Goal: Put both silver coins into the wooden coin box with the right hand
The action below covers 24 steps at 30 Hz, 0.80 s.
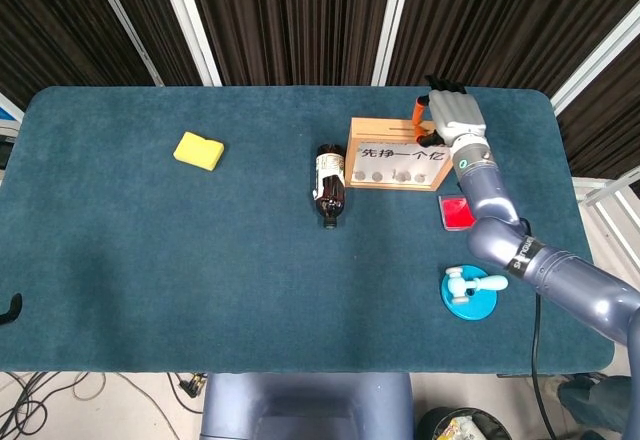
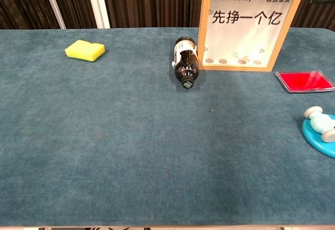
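The wooden coin box (image 1: 397, 154) stands upright at the far right of the table (image 1: 200, 280), and the right hand (image 1: 452, 118) is at its top right corner, its orange-tipped fingers (image 1: 418, 113) curled down over the top edge where the slot runs. Whether the fingers pinch a coin cannot be told, as the hand's back covers them in the head view and the chest view cuts them off at the frame's top. Behind the box's clear front, silver coins (image 2: 232, 61) lie in a row along the bottom, below the fingers.
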Motion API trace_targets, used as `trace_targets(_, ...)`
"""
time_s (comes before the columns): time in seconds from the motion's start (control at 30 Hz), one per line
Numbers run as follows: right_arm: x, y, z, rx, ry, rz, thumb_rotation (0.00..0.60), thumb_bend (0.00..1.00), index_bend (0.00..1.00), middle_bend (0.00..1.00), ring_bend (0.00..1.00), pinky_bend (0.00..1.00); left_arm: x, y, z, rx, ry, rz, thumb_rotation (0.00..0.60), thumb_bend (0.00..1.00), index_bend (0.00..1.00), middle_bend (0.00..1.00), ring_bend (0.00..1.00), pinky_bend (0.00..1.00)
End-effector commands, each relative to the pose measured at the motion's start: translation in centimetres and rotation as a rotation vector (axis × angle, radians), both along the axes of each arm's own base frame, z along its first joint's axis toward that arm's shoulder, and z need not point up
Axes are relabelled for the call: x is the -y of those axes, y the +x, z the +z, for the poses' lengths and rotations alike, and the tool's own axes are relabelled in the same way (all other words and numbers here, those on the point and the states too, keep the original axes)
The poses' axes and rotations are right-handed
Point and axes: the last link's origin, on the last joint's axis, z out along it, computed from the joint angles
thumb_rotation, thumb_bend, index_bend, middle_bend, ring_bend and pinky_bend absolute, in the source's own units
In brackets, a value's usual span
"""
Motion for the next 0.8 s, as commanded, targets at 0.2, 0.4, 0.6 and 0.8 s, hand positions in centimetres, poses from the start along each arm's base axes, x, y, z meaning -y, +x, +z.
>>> trace_targets(0.2,-0.2,0.1,0.3,0.015,-0.002,0.000,0.600,0.55,0.42,0.00,0.00,0.00,0.0,0.0,0.0,0.001,-0.002,0.001,0.600,0.40,0.00,0.00,0.00,0.00)
trace_targets(0.4,-0.6,0.7,1.3,0.003,-0.079,0.057,0.600,0.54,0.33,0.00,0.00,0.00,0.0,0.1,0.0,0.001,-0.001,-0.002,0.600,0.40,0.00,0.00,0.00,0.00)
trace_targets(0.6,-4.1,0.4,2.4,-0.032,-0.155,0.168,0.600,0.51,0.22,0.00,0.00,0.00,0.0,0.2,0.0,0.000,0.001,-0.015,0.600,0.40,0.00,0.00,0.00,0.00)
trace_targets(0.8,-11.0,-3.0,3.3,-0.072,-0.253,0.248,0.600,0.48,0.21,0.00,0.00,0.00,-0.1,0.5,0.1,-0.012,0.004,-0.053,0.600,0.40,0.00,0.00,0.00,0.00)
